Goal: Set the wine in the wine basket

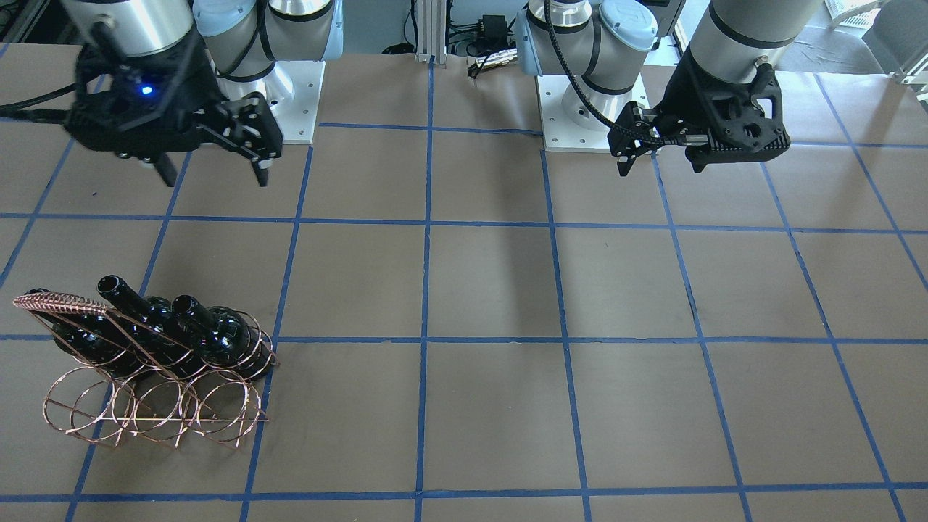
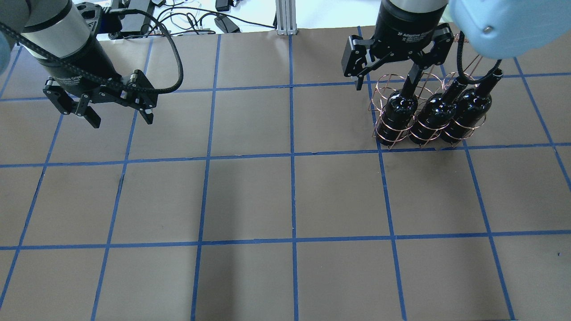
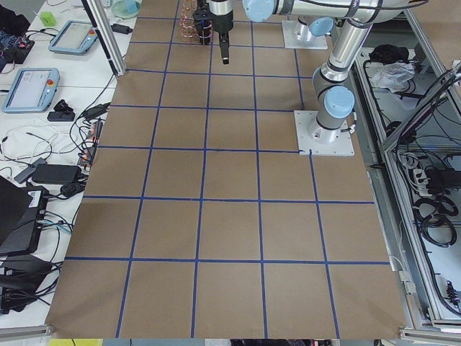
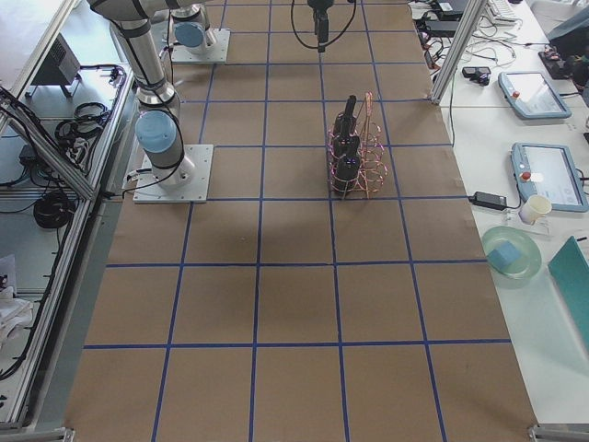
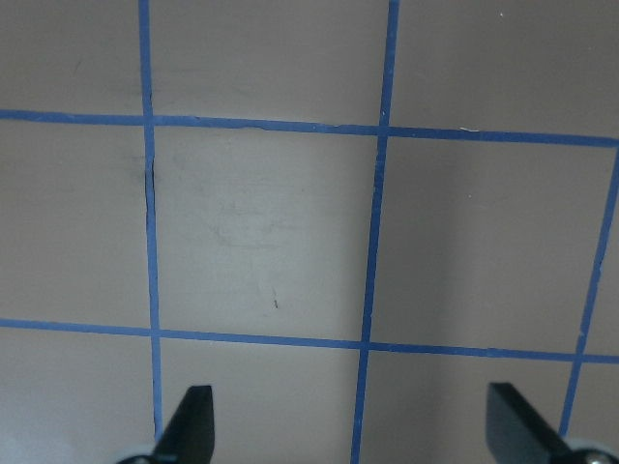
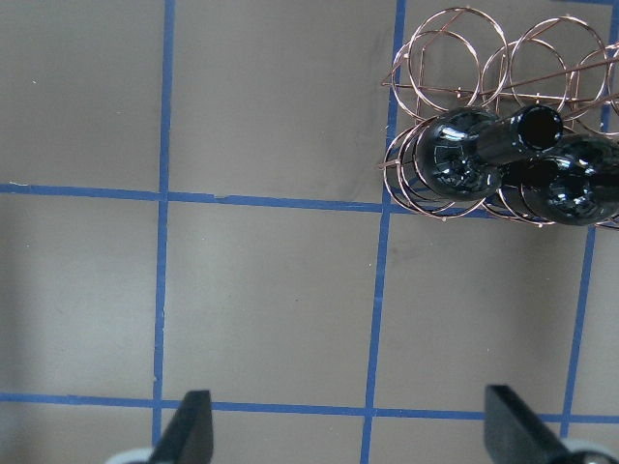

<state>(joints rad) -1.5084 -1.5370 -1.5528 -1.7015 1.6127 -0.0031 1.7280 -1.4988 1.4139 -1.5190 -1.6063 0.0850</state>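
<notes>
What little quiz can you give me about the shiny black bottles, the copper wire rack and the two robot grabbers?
1. How many glossy black-green glass wine bottles sit in the copper-coloured wire rack of round rings?
2. True or false: the right gripper is open and holds nothing.
3. The left gripper is: A) open and empty; B) shut on a bottle; C) out of sight.
Key: 1) three; 2) true; 3) A.

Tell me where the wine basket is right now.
In the overhead view the wine basket sits on the table's right side, just beyond the open right gripper; three dark bottles fill its robot-side row.
</notes>
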